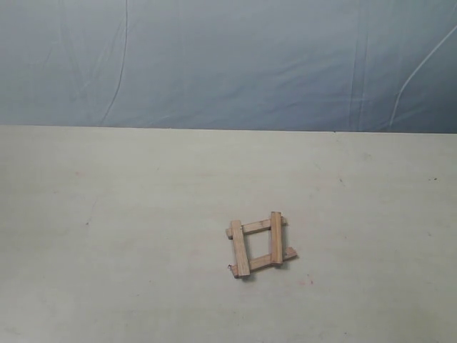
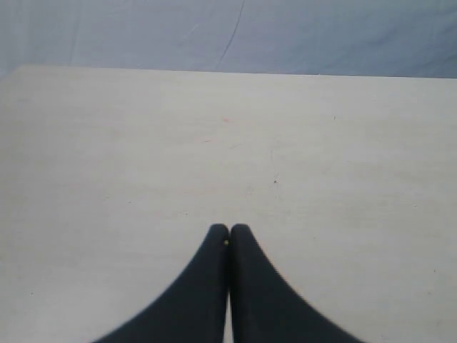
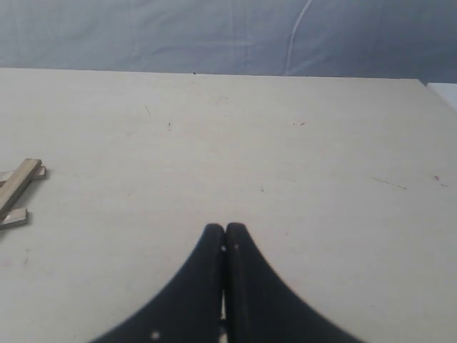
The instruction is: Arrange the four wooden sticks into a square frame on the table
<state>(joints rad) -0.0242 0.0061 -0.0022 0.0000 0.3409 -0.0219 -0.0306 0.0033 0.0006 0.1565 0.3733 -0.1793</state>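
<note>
Well inside table edges, square frame

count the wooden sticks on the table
4, overlapping into one square: left stick, right stick, far stick, near stick. None appears hidden.

Pale raw-wood sticks on a matt, faintly scuffed cream table.

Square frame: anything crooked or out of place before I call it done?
Nothing serious. The square frame sits closed on the table, all four corners overlapping; it is only slightly skewed, with uneven ends sticking out.
</note>
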